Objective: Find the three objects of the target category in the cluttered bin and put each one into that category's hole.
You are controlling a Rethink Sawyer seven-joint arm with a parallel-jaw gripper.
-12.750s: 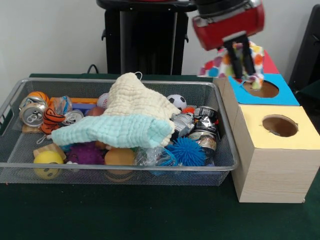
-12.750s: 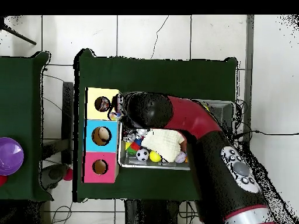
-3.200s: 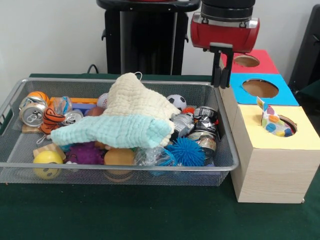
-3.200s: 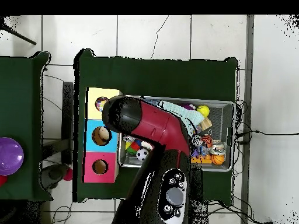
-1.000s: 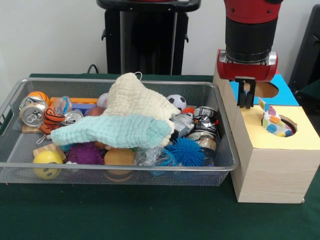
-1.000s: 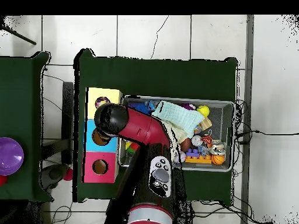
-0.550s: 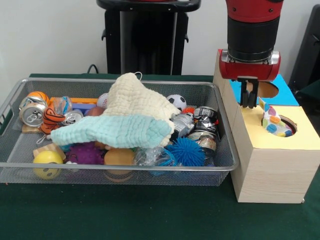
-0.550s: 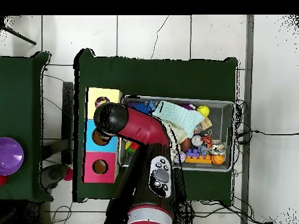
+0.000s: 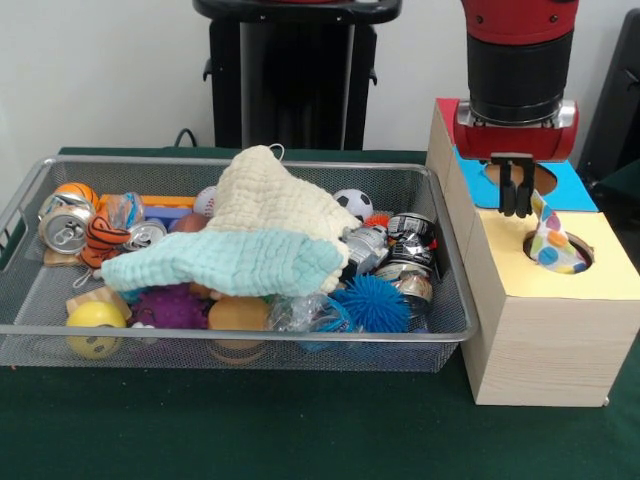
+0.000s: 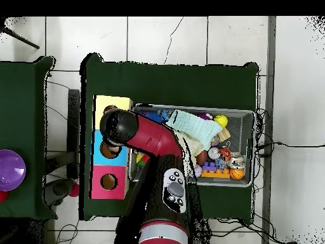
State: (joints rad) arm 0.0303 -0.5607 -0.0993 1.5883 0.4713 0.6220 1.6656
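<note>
Dotted cloth [image 9: 551, 243] in yellow hole [image 9: 560, 250]

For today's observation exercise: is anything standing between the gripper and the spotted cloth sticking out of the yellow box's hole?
Nothing visible does. In the front view the gripper hangs just above and beside the spotted cloth, which pokes up from the hole in the yellow box. Only open air separates them. The overhead view hides that spot under the arm.
</note>
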